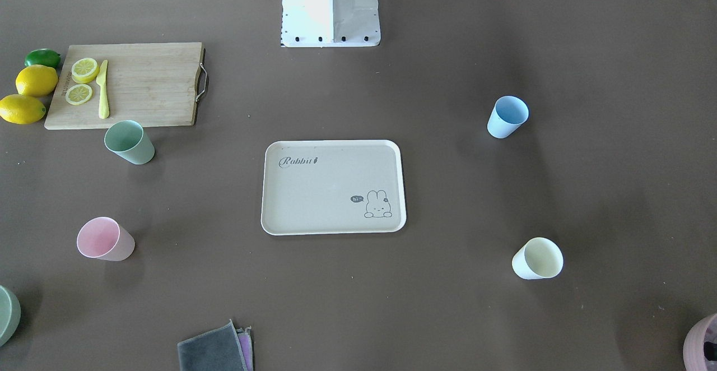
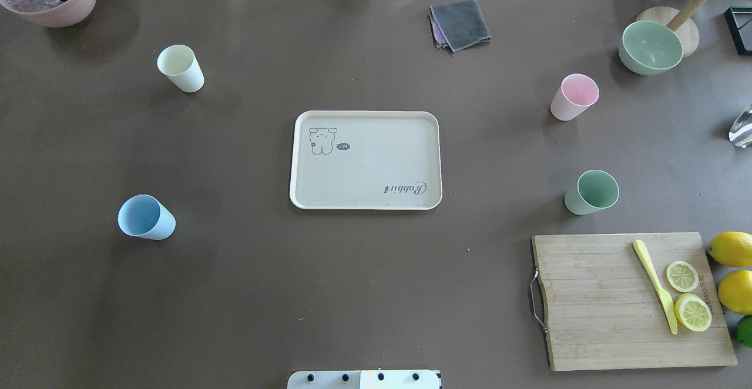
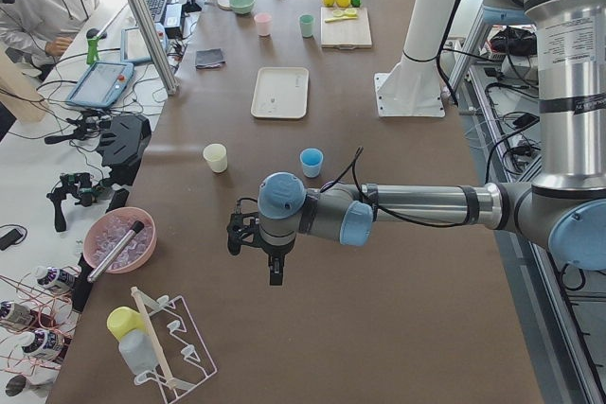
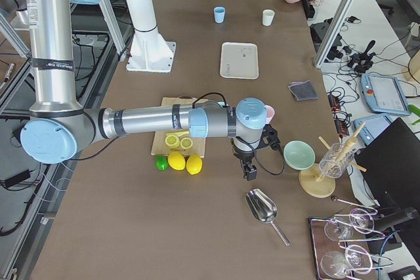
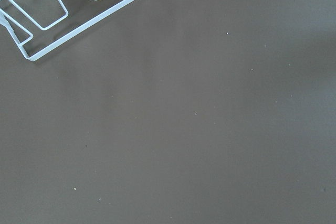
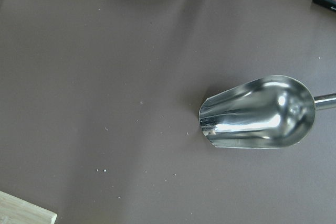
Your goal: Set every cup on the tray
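Note:
The cream tray (image 2: 364, 166) lies at the table's middle with nothing on it. Four cups stand upright on the table around it, all apart from it. The pale yellow cup (image 2: 180, 68) and light blue cup (image 2: 145, 217) stand on the robot's left. The pink cup (image 2: 574, 96) and mint green cup (image 2: 593, 192) stand on its right. My left gripper (image 3: 273, 272) hangs above the table's left end, away from the blue cup. My right gripper (image 4: 250, 174) hangs above the right end, past the lemons. I cannot tell whether either is open or shut.
A wooden cutting board (image 2: 628, 301) holds lemon slices and a yellow knife, with lemons (image 2: 731, 249) beside it. A sage bowl (image 2: 650, 46), a grey cloth (image 2: 461, 23) and a mauve-pink vessel (image 2: 56, 4) lie at the far edge. A metal scoop (image 6: 257, 113) and a wire rack (image 5: 63, 14) lie at the table's ends.

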`<state>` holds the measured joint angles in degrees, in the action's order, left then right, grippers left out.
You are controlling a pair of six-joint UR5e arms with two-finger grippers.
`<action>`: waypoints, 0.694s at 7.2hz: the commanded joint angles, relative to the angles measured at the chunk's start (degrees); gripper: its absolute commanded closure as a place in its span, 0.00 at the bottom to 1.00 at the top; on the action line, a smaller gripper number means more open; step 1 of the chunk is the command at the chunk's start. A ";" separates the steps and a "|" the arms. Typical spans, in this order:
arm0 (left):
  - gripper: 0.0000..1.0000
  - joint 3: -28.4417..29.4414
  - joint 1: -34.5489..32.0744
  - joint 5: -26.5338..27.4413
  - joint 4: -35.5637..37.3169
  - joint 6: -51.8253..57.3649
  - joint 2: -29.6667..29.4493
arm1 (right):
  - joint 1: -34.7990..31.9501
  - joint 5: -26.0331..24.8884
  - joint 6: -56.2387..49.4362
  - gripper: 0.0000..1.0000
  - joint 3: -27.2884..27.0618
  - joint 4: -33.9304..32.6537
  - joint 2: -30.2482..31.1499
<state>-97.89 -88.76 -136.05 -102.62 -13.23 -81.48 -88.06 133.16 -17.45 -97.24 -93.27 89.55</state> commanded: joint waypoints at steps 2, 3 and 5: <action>0.02 -0.11 -0.01 -0.18 0.14 0.13 0.01 | -0.19 0.35 -0.04 0.00 -2.07 0.11 0.97; 0.02 -0.02 -0.01 -0.09 0.14 0.13 0.01 | -0.19 0.35 -0.04 0.00 -2.59 0.11 1.15; 0.02 -0.46 0.08 -0.18 -0.30 0.04 0.01 | -0.19 0.44 -0.04 0.00 -2.95 0.19 1.15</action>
<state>-98.11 -88.72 -136.17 -102.66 -13.15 -81.47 -88.24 133.54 -17.49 -99.94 -93.14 90.66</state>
